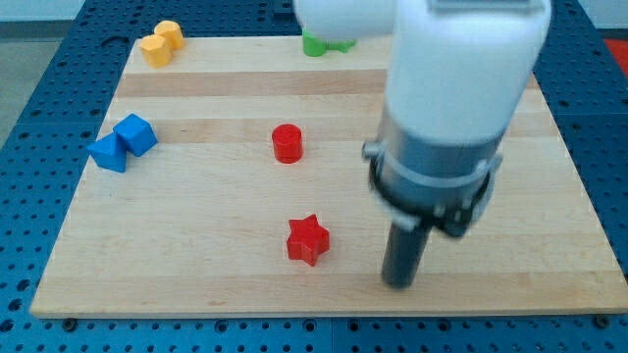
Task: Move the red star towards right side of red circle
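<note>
My tip (399, 282), a bare rod with no jaws, sits right of the red star (307, 239), which lies below the red circle (287, 143), so probably lining up a push.

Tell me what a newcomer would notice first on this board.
The big white arm fills the view's upper right, with my tip down on the board, right of the red star and clear of it. The red circle stands above the star, with blue blocks at the left edge.
</note>
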Motion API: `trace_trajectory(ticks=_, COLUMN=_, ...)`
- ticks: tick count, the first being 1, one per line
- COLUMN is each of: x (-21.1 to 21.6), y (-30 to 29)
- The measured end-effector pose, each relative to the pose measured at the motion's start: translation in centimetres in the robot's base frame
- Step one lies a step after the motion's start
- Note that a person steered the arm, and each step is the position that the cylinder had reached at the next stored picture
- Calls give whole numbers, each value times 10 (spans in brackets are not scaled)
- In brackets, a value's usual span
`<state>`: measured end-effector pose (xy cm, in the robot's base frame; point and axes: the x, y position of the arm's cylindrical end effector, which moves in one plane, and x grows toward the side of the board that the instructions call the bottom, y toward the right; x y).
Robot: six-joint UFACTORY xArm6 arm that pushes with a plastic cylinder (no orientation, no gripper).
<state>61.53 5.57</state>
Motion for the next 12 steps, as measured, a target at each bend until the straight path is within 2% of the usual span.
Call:
trace_trajectory(ticks=1, x=3, y=-28)
trace_trajectory(ticks=3, x=-35, y=-82)
trace_trajectory(ticks=7, x=-132, y=-61)
trace_trajectory(ticks=8, x=-113, y=-54)
trace_trajectory(ticks=9, x=-87, y=-81)
trace_trajectory(ticks=10, x=-100, y=-105)
trace_trajectory(ticks=12, x=-152, y=-96)
